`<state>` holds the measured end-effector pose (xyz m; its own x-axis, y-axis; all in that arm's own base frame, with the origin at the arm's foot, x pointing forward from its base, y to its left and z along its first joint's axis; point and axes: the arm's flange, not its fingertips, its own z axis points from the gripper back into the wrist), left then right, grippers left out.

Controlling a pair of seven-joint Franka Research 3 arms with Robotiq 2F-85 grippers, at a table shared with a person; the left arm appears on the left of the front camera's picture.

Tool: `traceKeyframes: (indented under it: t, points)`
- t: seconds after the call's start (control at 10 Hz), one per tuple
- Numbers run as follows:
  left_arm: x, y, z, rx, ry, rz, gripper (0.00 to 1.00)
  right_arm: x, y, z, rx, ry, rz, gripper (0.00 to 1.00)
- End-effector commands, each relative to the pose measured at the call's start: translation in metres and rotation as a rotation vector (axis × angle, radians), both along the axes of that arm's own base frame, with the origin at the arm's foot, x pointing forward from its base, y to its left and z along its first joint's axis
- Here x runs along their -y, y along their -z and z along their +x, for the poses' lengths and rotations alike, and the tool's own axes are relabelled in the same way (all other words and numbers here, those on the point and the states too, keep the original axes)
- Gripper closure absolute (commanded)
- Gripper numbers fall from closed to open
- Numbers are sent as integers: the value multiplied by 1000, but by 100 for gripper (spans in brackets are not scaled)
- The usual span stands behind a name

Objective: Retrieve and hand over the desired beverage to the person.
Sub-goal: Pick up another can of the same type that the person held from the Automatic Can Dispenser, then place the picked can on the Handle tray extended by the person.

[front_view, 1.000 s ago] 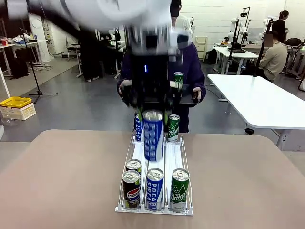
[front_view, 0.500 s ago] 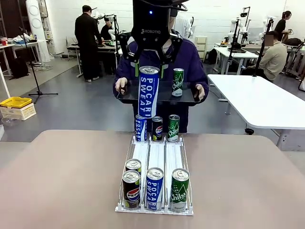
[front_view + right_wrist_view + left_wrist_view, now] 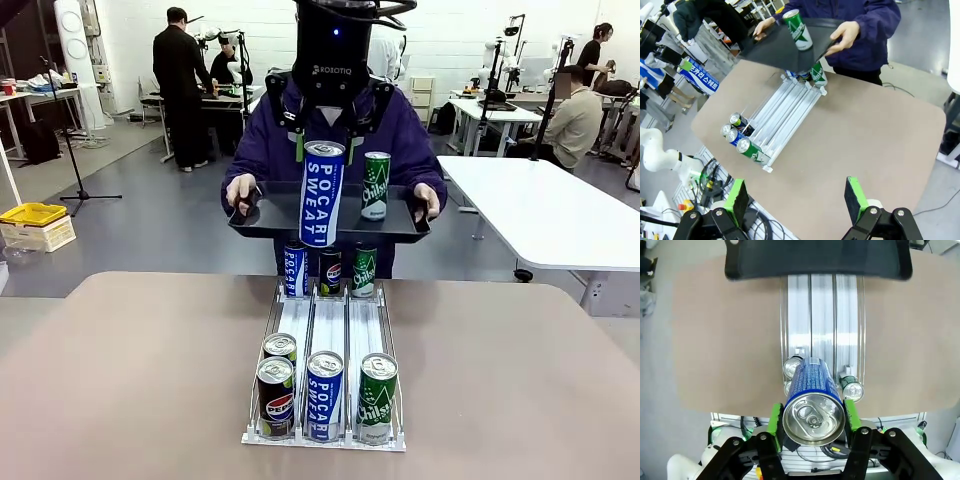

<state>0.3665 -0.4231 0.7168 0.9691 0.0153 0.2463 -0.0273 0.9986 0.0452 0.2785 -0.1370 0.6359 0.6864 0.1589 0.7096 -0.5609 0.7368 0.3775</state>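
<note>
While the person [image 3: 335, 130] holds the black tray [image 3: 270, 222] out level over the far end of the table [image 3: 120, 370], the left gripper [image 3: 326, 150] hangs short of its near edge, clenched on the blue Pocari Sweat can [image 3: 322, 195] just under the can's top rim. That can stands upright, its long axis vertical, and in the front view its base overlaps the tray's near edge and reaches slightly below it; it is not yet on the tray. It sits left of the green Chilsung can [image 3: 376, 186] already standing on the tray, near it but apart, so a straight descent looks safe, with bare tray to spare toward the person's hand [image 3: 241, 190] on that side. In the left wrist view the green pads [image 3: 775, 418] bracket the can's lid on either side, and the tray's near edge lies ahead over the white can rack [image 3: 822, 315]. The right gripper [image 3: 796, 200] hovers released, well back on the robot's side of the table, so the left arm is plainly the one placed to finish. The likely next step is setting the can down and letting go; a tipped can is the risk.
</note>
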Motion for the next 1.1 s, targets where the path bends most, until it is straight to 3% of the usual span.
traceKeyframes:
  t: [0.0, 1.0]
  points:
    - [-7, -3, -4, 17, 5, -3, 100, 0, 0, 2, 17, -22, 25, 0]
    - [-7, -3, -4, 17, 5, -3, 100, 0, 0, 2, 17, -22, 25, 0]
